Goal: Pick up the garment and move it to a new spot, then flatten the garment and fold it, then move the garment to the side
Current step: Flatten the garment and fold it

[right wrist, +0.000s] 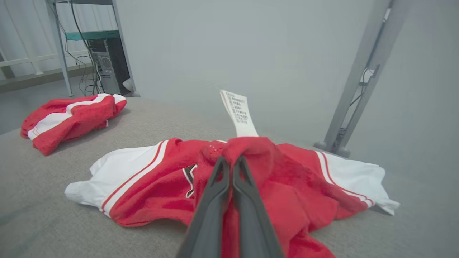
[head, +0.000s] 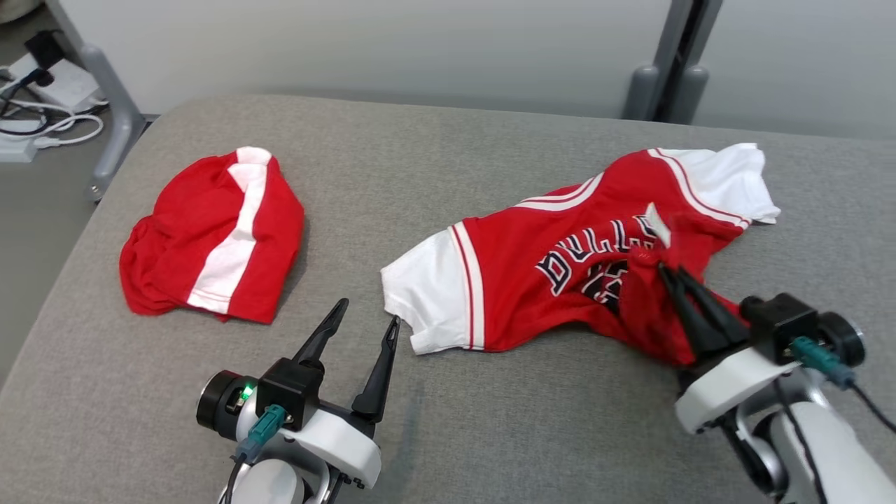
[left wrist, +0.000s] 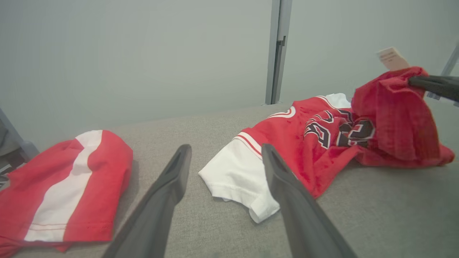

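Head view | we see right tool pinching a raised fold of the jersey | left tool spread, near the jersey's left end | red garment farther left

Red-and-white jersey, crumpled on grey surface, one fold lifted

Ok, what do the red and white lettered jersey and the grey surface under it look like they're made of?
Red and white lettered jersey: probably thin synthetic mesh knit, matte; it bunches softly where the right gripper pinches it, with fine pinholes visible.
Grey surface: looks like woven upholstery fabric, matte, with fine heathered grain.
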